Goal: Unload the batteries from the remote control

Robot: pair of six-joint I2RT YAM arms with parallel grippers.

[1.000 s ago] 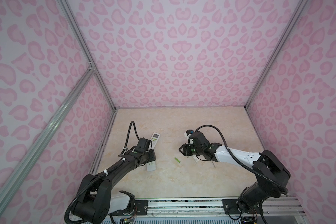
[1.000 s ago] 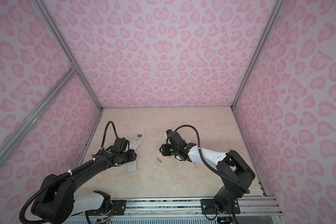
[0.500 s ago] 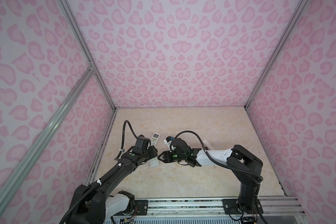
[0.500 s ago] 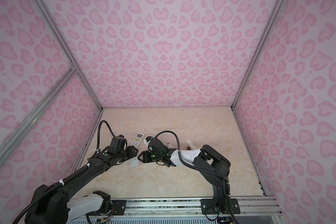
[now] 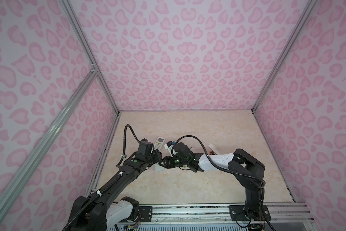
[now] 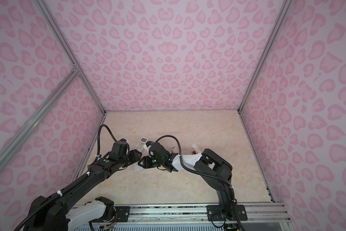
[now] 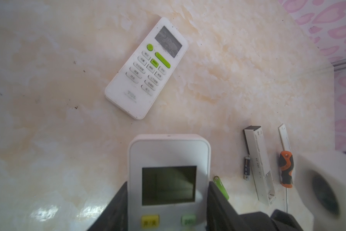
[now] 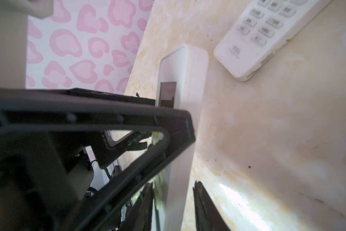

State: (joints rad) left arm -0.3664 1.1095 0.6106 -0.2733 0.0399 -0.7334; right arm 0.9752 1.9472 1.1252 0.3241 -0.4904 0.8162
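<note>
Now the right tool (image 8: 173, 192), its closure not discernible, has been brought to the held remote (image 7: 169, 156), which is clamped in the left tool (image 7: 166, 194). Two remotes (image 7: 146, 68) and two batteries (image 7: 221, 187) are counted.

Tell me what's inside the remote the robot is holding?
Nothing inside shows. The held remote faces the left wrist camera screen-first; its back is turned away and hidden. One green battery lies loose beside it.

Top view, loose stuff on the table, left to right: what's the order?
Order: remote with green buttons → long white casing → thin white strip. The held remote is left out because it isn't loose on the table.
</note>
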